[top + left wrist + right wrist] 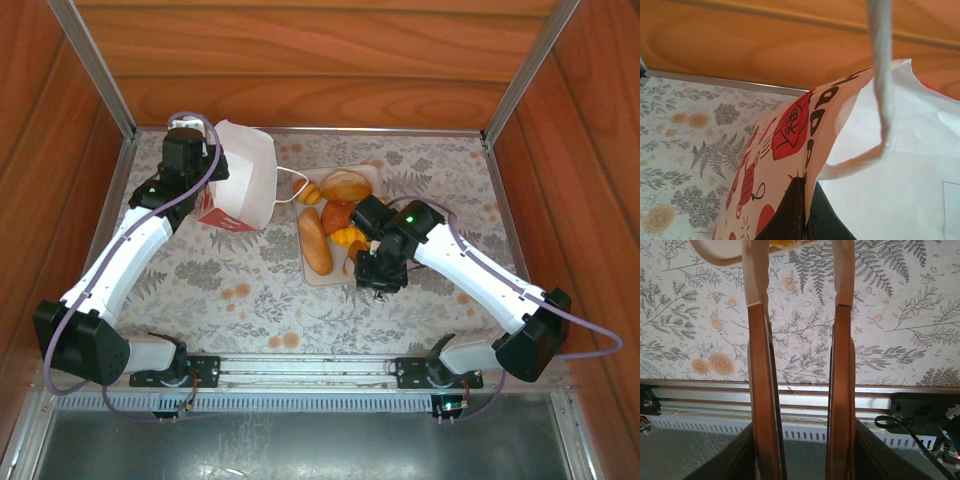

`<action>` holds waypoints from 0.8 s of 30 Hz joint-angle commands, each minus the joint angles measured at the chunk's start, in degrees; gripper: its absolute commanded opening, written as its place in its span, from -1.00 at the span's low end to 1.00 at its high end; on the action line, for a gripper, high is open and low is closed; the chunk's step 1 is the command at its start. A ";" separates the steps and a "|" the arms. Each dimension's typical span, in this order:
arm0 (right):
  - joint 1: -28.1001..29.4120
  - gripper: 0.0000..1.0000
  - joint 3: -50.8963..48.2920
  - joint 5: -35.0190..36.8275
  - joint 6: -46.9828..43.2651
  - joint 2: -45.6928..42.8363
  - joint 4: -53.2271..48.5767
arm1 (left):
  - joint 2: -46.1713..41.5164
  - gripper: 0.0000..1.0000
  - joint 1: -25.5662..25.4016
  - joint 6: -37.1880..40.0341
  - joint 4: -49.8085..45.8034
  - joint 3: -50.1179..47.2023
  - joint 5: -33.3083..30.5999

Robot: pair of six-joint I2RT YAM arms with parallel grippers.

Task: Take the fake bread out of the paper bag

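table (250,290): floral-patterned, is carrying two things | paper bag (245,175): is sitting rear left | tray (340,264): is lying centre

We count one paper bag (245,175) and one tray (322,278). On the tray we see one long loaf (315,240), two rounded buns (346,186) and three smaller pastries (337,215) we can make out.

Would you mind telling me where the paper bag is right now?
In the top view, the paper bag sits far left on the table, pinched by the left end effector, with the bread tray to its right.
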 commanded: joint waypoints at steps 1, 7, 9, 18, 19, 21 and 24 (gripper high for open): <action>0.19 -0.12 1.89 -2.37 -1.34 1.13 1.74 | -1.05 -1.00 0.51 -0.09 0.51 -0.68 0.54; 0.45 -0.04 3.94 -3.07 -3.66 4.61 0.76 | -1.06 -1.00 0.64 -0.11 0.48 -1.00 0.50; 0.54 -0.03 4.50 -3.40 -4.13 5.28 0.88 | -1.06 -1.00 0.75 -0.05 0.52 -1.00 0.50; 0.54 -0.11 5.25 0.23 -3.66 5.00 -0.68 | -1.06 -1.00 0.99 0.19 0.52 -0.94 0.60; 0.50 -0.11 5.19 1.35 -3.39 4.75 -1.41 | -1.06 -1.00 1.10 0.14 0.57 -0.93 0.77; 0.45 -0.12 5.00 2.60 -2.72 3.98 -1.84 | -0.97 -1.00 1.11 0.10 0.60 -0.95 0.90; 0.37 -0.13 4.02 3.51 -1.74 2.32 -1.19 | -0.97 -1.00 1.13 -0.05 0.62 -0.87 1.12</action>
